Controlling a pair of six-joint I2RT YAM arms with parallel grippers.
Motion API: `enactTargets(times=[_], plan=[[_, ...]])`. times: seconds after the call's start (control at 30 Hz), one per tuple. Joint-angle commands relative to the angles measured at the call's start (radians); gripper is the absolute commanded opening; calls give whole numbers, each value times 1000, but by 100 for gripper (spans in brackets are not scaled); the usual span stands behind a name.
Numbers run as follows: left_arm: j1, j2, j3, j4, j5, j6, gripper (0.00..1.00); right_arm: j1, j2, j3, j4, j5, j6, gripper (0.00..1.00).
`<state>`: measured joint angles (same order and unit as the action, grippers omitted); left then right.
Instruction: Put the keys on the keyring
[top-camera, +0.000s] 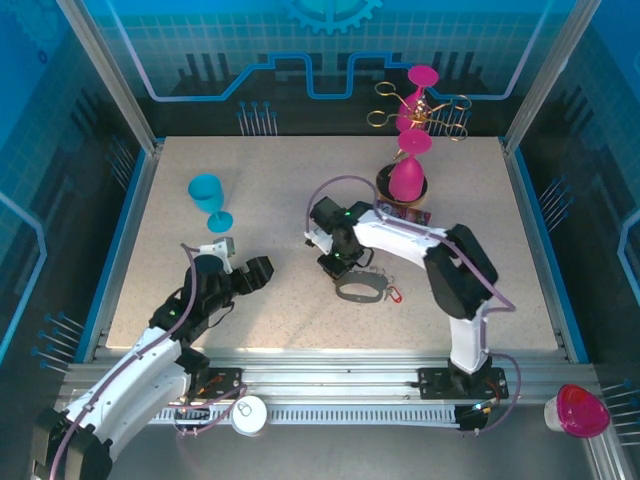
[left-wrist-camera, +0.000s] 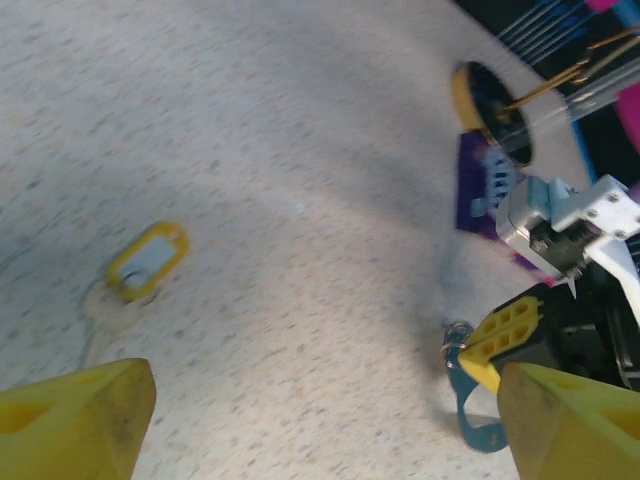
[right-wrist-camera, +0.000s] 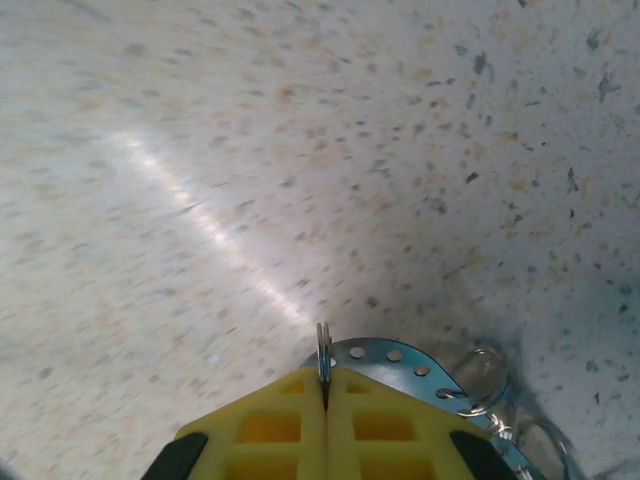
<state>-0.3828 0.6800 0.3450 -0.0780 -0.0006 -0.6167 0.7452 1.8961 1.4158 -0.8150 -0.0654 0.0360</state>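
- From the top camera we see the right gripper (top-camera: 345, 267) down at the far edge of the dark grey keyring (top-camera: 362, 290), which lies on the table (top-camera: 300, 170). A red-headed key (top-camera: 393, 295) lies just beside the loop's right end. The left gripper (top-camera: 252, 272) sits well to the left (we cannot judge its spread from here).
- At the left wrist, we find the left gripper (left-wrist-camera: 325, 410) spread wide, its yellow fingers (left-wrist-camera: 80, 420) at the two lower corners. The yellow-headed key (left-wrist-camera: 148, 260) lies flat on the table ahead, apart from them. To the right, the right gripper (left-wrist-camera: 505, 335) stands over the keyring (left-wrist-camera: 475, 415), with a purple packet (left-wrist-camera: 490, 190) behind.
- At the right wrist, we see the right gripper (right-wrist-camera: 323, 390) pressed closed, pinching a thin metal edge of the keyring (right-wrist-camera: 400, 362) between its tips. Small silver rings (right-wrist-camera: 485, 372) cluster at the right.
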Motion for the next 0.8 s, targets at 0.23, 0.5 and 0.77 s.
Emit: enactTargets(times=[0.23,0.5,0.77], plan=[[-4,199,167,262,358,538,73,-106,-386,-285,373,-405,-46,0],[-5,376,318,196,641,790,50,-150,-514,-415,603,-620,-89,0],[-12,339,366,60,761,1082,46,-180,-590,-517,808,-756,-117,0]])
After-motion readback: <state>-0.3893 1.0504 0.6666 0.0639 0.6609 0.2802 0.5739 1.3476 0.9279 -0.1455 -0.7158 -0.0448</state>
